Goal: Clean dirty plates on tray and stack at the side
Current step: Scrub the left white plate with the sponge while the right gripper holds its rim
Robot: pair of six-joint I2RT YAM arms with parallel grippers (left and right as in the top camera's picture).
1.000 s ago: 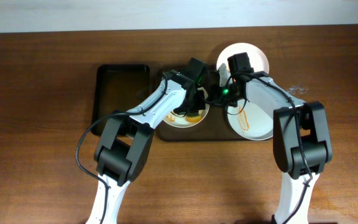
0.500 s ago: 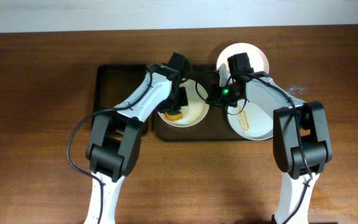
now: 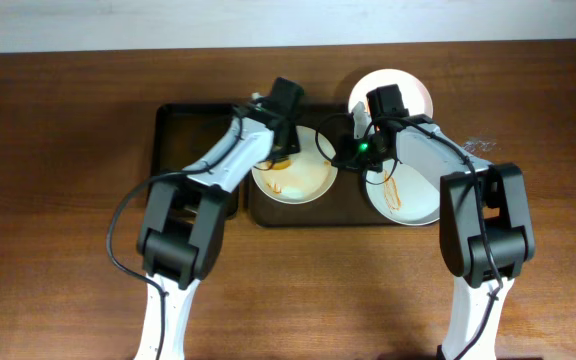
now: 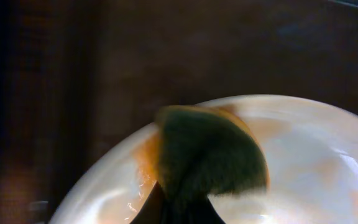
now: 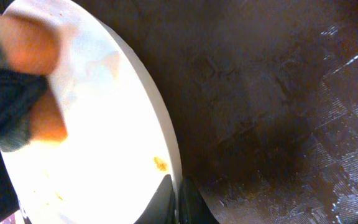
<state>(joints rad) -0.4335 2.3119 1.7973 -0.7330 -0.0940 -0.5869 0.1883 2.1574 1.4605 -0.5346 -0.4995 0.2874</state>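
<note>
I am clamping my left jaws shut on a sponge (image 4: 210,155), dark green with an orange edge, and pressing it onto the left plate (image 3: 308,180) near its far-left rim. In my left wrist view the sponge is sticking out straight ahead of the jaws and lying on the white surface, with orange smears around it. This plate is sitting in the left half of the tray (image 3: 348,212), the dark brown one in the middle of the table (image 3: 68,250).

My right jaws are pinching closed on the same plate's right rim. In my right wrist view the thin white edge is running down between the two tips, one tip over the plate's inner side and the other over the tray's dark floor. The sponge is showing at the top left of that view, across the plate from these jaws.

The right plate (image 3: 415,205) is lying in the right half of the tray under my right arm (image 3: 423,150). It is carrying orange-red streaks, and neither pair of jaws is touching it. The far plate (image 3: 413,90) is lying at the tray's far right corner. I cannot tell whether it is resting on the rim or on the table beyond.

A black tray (image 3: 198,130) is sitting just beside the brown one on the left, with my left arm (image 3: 233,165) crossing over its near right corner.
</note>
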